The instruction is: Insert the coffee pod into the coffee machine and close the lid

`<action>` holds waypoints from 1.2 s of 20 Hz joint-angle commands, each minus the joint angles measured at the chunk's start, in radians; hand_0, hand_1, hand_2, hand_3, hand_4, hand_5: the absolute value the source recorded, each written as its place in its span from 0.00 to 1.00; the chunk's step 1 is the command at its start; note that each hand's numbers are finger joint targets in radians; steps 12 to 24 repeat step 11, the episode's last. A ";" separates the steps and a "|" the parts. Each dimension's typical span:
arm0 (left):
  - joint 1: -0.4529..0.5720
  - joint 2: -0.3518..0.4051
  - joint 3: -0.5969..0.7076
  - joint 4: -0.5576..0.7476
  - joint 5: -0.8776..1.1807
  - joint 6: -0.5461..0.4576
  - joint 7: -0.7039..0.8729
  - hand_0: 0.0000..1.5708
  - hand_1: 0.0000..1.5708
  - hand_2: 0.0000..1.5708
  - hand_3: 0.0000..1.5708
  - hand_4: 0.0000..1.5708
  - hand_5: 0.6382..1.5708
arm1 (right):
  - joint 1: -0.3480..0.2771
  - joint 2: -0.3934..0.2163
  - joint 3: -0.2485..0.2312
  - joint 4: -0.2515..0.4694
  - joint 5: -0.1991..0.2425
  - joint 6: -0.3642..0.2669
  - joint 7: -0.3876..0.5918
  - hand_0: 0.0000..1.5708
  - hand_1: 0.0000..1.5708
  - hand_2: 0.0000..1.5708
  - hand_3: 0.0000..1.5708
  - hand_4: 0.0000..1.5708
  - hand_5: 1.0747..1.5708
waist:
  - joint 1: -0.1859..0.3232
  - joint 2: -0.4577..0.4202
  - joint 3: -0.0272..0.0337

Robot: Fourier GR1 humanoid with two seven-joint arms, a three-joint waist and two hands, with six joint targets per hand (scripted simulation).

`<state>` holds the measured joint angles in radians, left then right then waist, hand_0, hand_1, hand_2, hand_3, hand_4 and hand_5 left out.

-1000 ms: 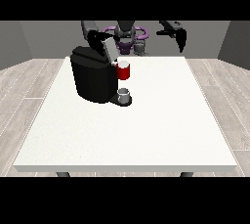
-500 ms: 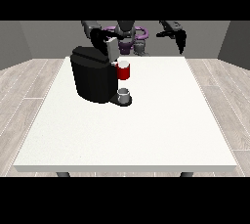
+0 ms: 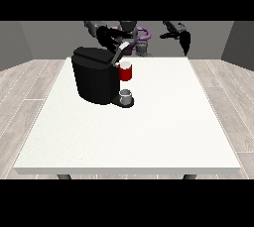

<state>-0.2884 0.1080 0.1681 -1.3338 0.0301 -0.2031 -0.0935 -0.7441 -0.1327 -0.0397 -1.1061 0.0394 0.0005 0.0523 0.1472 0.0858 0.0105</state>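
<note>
Since the earlier frame, the hand at the view's left (image 3: 110, 36) had shifted slightly above the black boxy coffee machine (image 3: 95, 76); whether it held the coffee pod could not be told, nor how its fingers lay. Just below that hand, the machine's lid (image 3: 118, 54) stood tilted up over a red cylindrical part (image 3: 126, 72), with a small grey cup (image 3: 126, 96) beneath. Well apart, the hand at the view's right (image 3: 181, 36) hung with fingers drooping, relaxed. Around them the white table (image 3: 163, 122) lay broad toward its near edge.
</note>
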 commanded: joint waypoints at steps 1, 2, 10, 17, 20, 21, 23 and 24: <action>0.007 0.010 0.000 0.014 0.000 -0.014 -0.025 0.00 0.00 0.00 0.00 0.00 1.00 | -0.001 0.052 0.084 -0.046 0.021 0.050 -0.060 0.00 0.00 0.00 0.00 0.04 1.00 | -0.007 -0.039 -0.0107; 0.025 0.009 -0.014 -0.024 -0.012 -0.006 -0.010 0.00 0.00 0.00 0.00 0.08 1.00 | 0.058 0.063 0.091 -0.032 0.027 0.053 -0.116 0.00 0.00 0.00 0.00 0.08 1.00 | 0.002 -0.057 -0.0102; 0.093 -0.003 0.039 0.049 0.001 0.040 -0.079 0.00 0.00 0.00 0.00 0.16 1.00 | 0.345 0.131 0.210 -0.161 -0.102 0.065 -0.195 0.00 0.00 0.00 0.00 0.16 1.00 | -0.156 -0.163 -0.0105; 0.170 -0.034 0.016 0.043 -0.006 0.033 -0.120 0.00 0.00 0.00 0.00 0.12 1.00 | 0.416 0.132 0.208 -0.167 -0.097 0.070 -0.215 0.00 0.00 0.00 0.00 0.10 1.00 | -0.170 -0.201 -0.0105; 0.170 -0.034 0.016 0.043 -0.006 0.033 -0.120 0.00 0.00 0.00 0.00 0.12 1.00 | 0.416 0.132 0.208 -0.167 -0.097 0.070 -0.215 0.00 0.00 0.00 0.00 0.10 1.00 | -0.170 -0.201 -0.0105; 0.170 -0.034 0.016 0.043 -0.006 0.033 -0.120 0.00 0.00 0.00 0.00 0.12 1.00 | 0.416 0.132 0.208 -0.167 -0.097 0.070 -0.215 0.00 0.00 0.00 0.00 0.10 1.00 | -0.170 -0.201 -0.0105; 0.170 -0.034 0.016 0.043 -0.006 0.033 -0.120 0.00 0.00 0.00 0.00 0.12 1.00 | 0.416 0.132 0.208 -0.167 -0.097 0.070 -0.215 0.00 0.00 0.00 0.00 0.10 1.00 | -0.170 -0.201 -0.0105; 0.170 -0.034 0.016 0.043 -0.006 0.033 -0.120 0.00 0.00 0.00 0.00 0.12 1.00 | 0.416 0.132 0.208 -0.167 -0.097 0.070 -0.215 0.00 0.00 0.00 0.00 0.10 1.00 | -0.170 -0.201 -0.0105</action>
